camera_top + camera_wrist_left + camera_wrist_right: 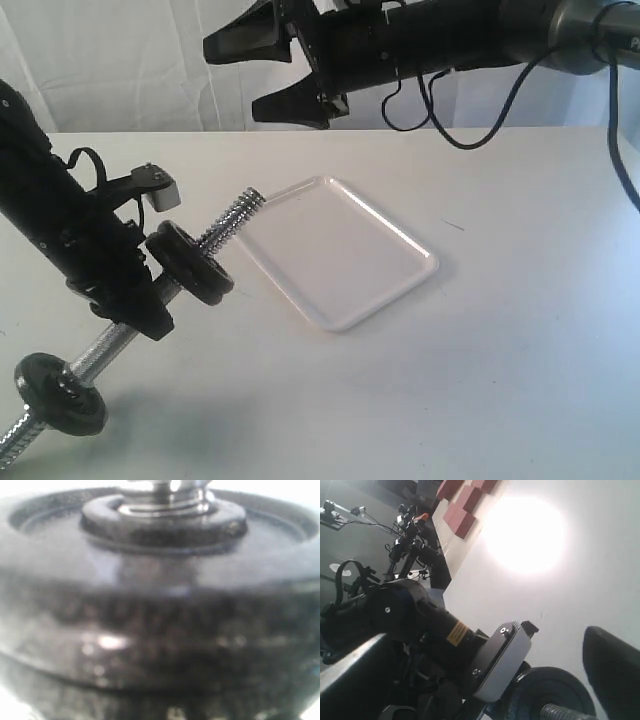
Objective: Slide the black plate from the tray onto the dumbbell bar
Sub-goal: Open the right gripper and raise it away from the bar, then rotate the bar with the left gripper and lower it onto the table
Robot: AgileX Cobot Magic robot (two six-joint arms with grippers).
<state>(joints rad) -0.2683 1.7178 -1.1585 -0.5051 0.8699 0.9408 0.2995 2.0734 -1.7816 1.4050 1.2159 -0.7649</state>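
The task looks essentially done: the black plate [190, 262] sits threaded on the dumbbell bar [232, 220], the tray [345, 255] on the counter [500, 380] holds nothing, the left gripper [145, 295] has its jaws pinching the bar, and the right gripper [232, 78] hangs above with jaws spread.
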